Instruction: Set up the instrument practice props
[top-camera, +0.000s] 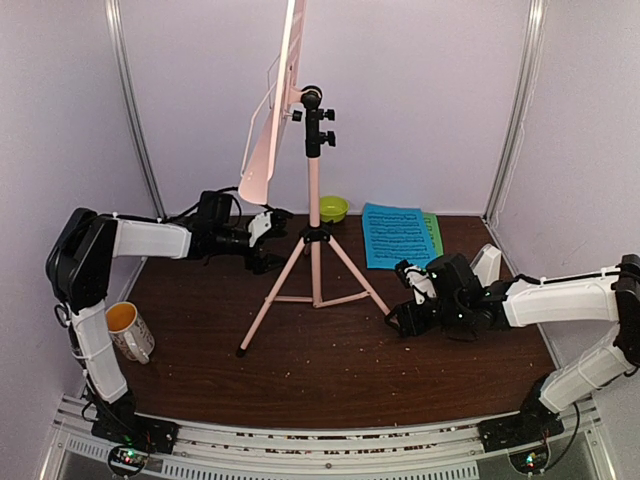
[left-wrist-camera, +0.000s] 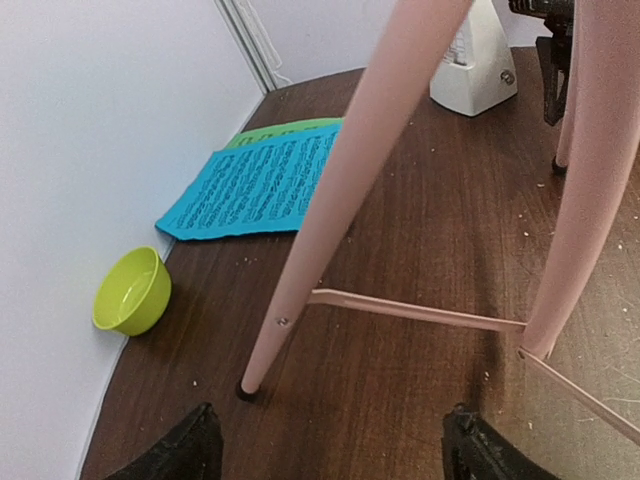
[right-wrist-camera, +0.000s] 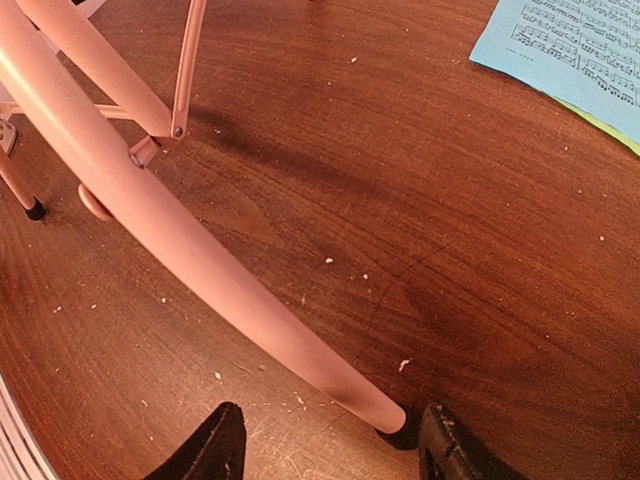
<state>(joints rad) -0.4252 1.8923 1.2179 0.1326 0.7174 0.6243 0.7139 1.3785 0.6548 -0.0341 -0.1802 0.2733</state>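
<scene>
Right gripper (right-wrist-camera: 330, 440): sits low at the right-hand foot (right-wrist-camera: 400, 432) of the music stand (top-camera: 313, 200), fingers (right-wrist-camera: 215, 445) parted either side of it, gripping nothing. Left gripper (left-wrist-camera: 330, 440): likewise parted and bare, faces another foot (left-wrist-camera: 245, 390) of the stand from the left. Stand itself: upright on three splayed pink legs. Right of the stand, flat: blue sheet (top-camera: 393, 235) lapping over green sheet (top-camera: 433, 232); further right, white metronome (top-camera: 487, 263). Just behind the stand: lime bowl (top-camera: 333, 208). Well left of the stand, nearer: mug (top-camera: 128, 330).
</scene>
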